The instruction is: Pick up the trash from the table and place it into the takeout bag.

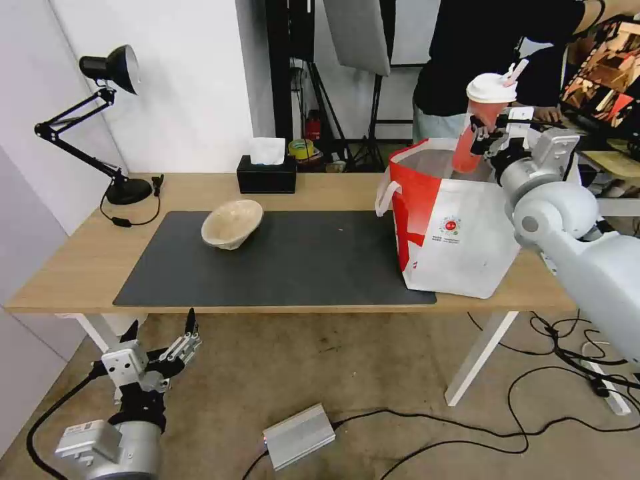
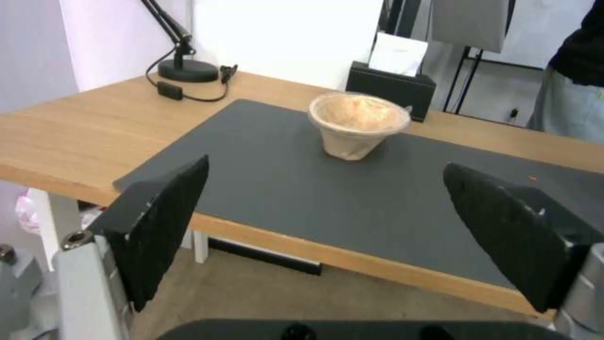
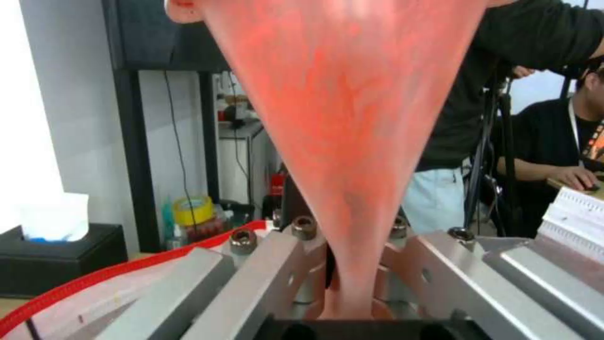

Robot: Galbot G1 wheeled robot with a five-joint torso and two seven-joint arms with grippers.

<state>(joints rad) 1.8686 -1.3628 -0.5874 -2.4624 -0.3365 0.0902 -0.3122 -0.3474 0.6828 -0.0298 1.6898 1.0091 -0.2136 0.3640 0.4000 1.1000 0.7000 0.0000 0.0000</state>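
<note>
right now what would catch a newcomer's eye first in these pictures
The red drink cup stands out, gripped by the right tool above the open takeout bag at the table's right end. Next, the beige bowl lies tilted on the grey mat.

Right arm holds the red cup over the bag; left arm waits low by the table.

The right gripper (image 1: 485,131) is clamped on the red drink cup (image 1: 477,123), white lid up with a straw poking out, held tilted above the open mouth of the takeout bag (image 1: 453,230) at the right end of the table (image 1: 73,260). The bag stands upright, partly on the dark grey mat (image 1: 300,267). The beige paper-pulp bowl (image 1: 232,223) sits tipped on the mat's far left part, well apart from the bag. Beyond it stands a black tissue box (image 1: 267,173), and a black desk lamp (image 1: 100,120) at the far left corner. The left gripper (image 1: 163,333) hangs below the near table edge, fingers spread.
</note>
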